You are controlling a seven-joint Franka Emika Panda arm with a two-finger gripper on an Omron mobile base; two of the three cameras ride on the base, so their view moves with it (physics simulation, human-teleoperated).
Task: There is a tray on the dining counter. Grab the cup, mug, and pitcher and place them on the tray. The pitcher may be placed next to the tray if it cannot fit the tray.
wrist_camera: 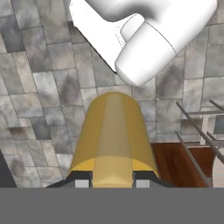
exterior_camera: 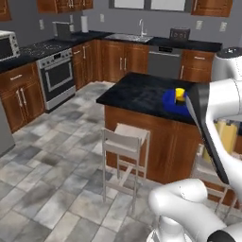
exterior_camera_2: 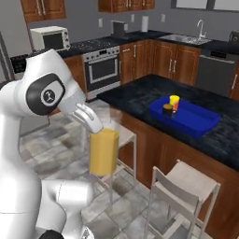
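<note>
**Pitcher held upright in the air beside the island**

In the right base view the pitcher (exterior_camera_2: 103, 148) sits left of centre, its long axis vertical, open mouth up and base down toward the tiled floor (exterior_camera_2: 60, 140). The clear upper part is hard to make out; the orange liquid fills the lower part. The gripper (exterior_camera_2: 93, 122) reaches in from the upper left and is clamped on the pitcher's upper wall, near the top of the liquid. The pitcher hangs clear of the floor, just in front of a white stool (exterior_camera_2: 122, 140), and left of the dining counter (exterior_camera_2: 140, 91).

In the hand view the pitcher (wrist_camera: 113, 140) fills the lower centre, its long axis running up the frame away from the camera, its rounded far end toward the floor tiles. The two fingertips (wrist_camera: 82, 183) press its sides at the bottom edge.

In the left base view a strip of the pitcher (exterior_camera: 226, 137) shows at the right edge, behind the arm's dark link.

The tray (exterior_camera_2: 193, 119) lies on the dining counter, right of centre in the right base view. The cup (exterior_camera_2: 174, 102) and the mug (exterior_camera_2: 167, 110) stand upright at the tray's left end, side by side. In the left base view the cup (exterior_camera: 180, 95) stands on the tray (exterior_camera: 169, 101), centre right.
</note>
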